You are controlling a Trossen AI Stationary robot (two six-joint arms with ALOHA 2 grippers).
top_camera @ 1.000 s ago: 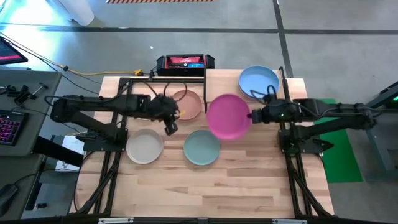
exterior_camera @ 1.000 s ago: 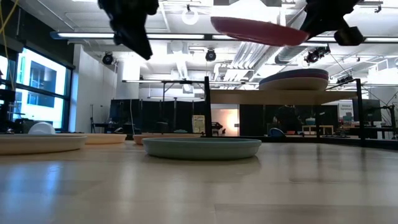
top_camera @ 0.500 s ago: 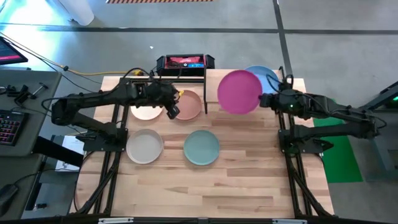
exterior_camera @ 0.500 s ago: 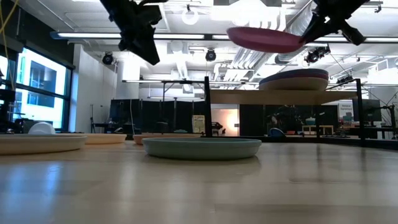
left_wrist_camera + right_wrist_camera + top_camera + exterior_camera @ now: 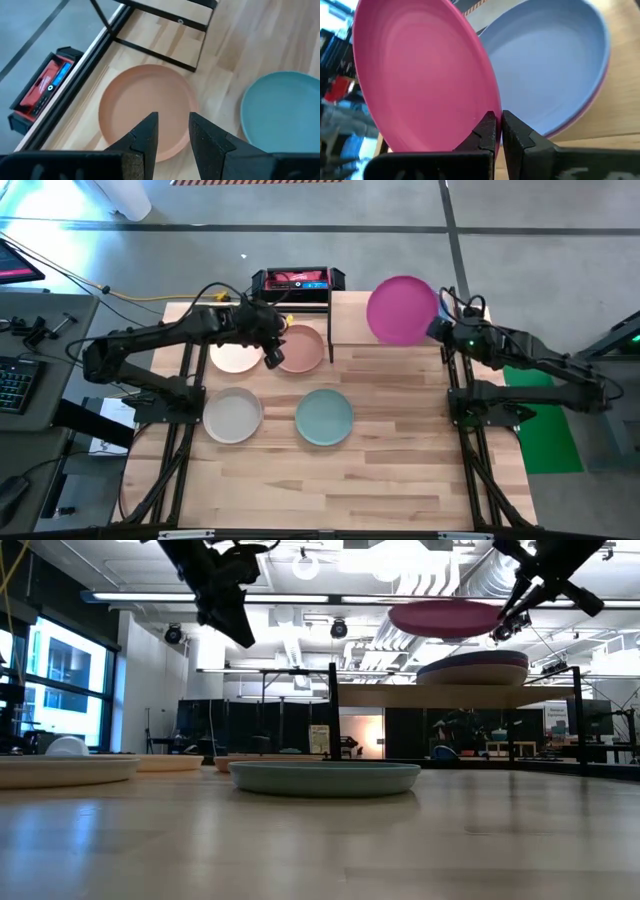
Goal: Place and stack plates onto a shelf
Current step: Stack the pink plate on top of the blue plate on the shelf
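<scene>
The right tool has carried the magenta plate away from the middle of the surface and now pinches its rim, holding it above the blue plate stacked on the shelf (almost time to let go). The left tool, jaws a little apart and empty, has moved over the terracotta plate, likely its next pick.

No text can be read; the red label on the black box is too blurred
</scene>
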